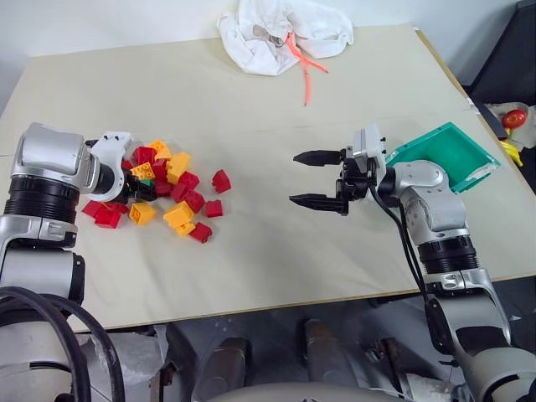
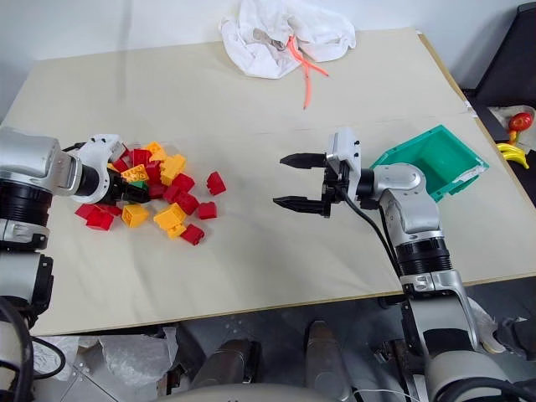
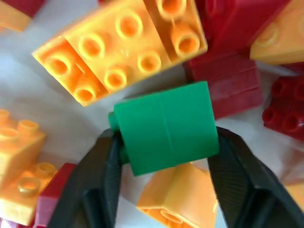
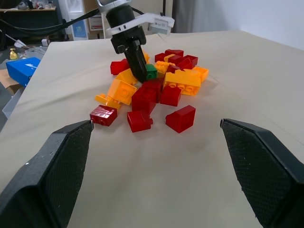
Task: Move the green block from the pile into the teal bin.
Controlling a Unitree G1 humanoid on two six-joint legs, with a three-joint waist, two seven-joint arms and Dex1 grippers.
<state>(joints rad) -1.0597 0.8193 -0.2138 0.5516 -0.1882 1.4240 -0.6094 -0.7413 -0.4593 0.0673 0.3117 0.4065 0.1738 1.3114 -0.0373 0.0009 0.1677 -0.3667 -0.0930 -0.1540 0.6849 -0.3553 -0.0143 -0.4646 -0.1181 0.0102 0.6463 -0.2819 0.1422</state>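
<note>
The green block point(image 3: 164, 126) lies in the pile point(image 1: 172, 188) of red and yellow-orange bricks at the table's left, resting on an orange brick. My left gripper point(image 3: 164, 137) points down into the pile's left side, with a black finger point(image 3: 99, 180) pressed on each side of the green block. In the right wrist view that same gripper stands over the green block point(image 4: 151, 72). My right gripper point(image 1: 295, 177) hovers open and empty at mid-table, pointing left toward the pile. The teal bin point(image 1: 440, 151) sits tilted behind its wrist at the table's right edge.
A crumpled white cloth point(image 1: 280, 33) with an orange cord lies at the table's far edge. Toy fruit point(image 1: 512, 126) rests off the table to the right. A blue box point(image 4: 23, 69) stands beyond the table's left side. Bare tabletop point(image 1: 251, 226) separates pile and right gripper.
</note>
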